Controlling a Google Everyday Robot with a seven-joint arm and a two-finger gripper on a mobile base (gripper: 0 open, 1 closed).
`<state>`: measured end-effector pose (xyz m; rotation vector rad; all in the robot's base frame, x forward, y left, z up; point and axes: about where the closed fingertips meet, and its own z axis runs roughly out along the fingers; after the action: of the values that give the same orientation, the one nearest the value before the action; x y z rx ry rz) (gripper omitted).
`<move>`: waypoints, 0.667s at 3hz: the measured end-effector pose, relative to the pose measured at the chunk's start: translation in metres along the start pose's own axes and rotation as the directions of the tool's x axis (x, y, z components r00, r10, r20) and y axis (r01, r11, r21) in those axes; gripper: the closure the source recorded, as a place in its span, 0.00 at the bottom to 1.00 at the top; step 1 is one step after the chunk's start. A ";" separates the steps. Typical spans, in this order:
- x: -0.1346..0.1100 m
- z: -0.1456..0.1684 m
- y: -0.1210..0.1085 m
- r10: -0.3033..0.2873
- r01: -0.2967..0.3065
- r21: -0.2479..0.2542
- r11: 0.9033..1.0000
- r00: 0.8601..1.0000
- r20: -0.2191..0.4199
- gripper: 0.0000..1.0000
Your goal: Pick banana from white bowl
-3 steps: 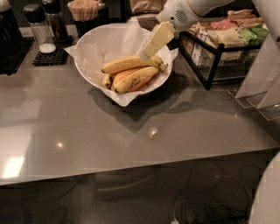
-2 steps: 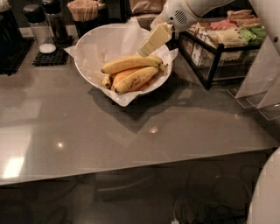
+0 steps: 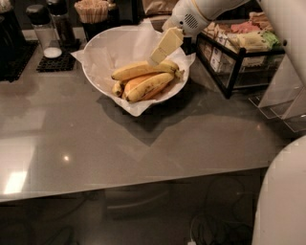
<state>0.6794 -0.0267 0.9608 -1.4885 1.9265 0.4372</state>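
Observation:
The white bowl [image 3: 98, 57], lined with crinkled white paper, stands at the back of the grey counter. Four bananas lie in it. The plain yellow banana [image 3: 138, 71] lies on top at the far side, its dark tip pointing right. A speckled banana [image 3: 150, 86] lies at the front, and an orange-toned banana [image 3: 134, 81] lies between them. My gripper [image 3: 158, 56] comes down from the upper right on the white arm. Its cream tip is right at the plain banana's upper right part. Whether it touches the banana does not show.
A black wire rack [image 3: 239, 52] of packets stands right of the bowl, close to the arm. Shakers [image 3: 40, 24] on a black mat and a stick holder [image 3: 93, 9] stand behind the bowl. The counter's front edge [image 3: 143, 184] runs across the lower view.
The gripper has edged slightly left and down towards the plain banana. The bananas and the bowl have not moved.

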 end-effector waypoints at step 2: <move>0.013 0.029 -0.010 0.028 -0.029 -0.040 0.999 0.999 -0.019 0.17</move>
<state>0.6954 -0.0216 0.9323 -1.4966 1.9663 0.4792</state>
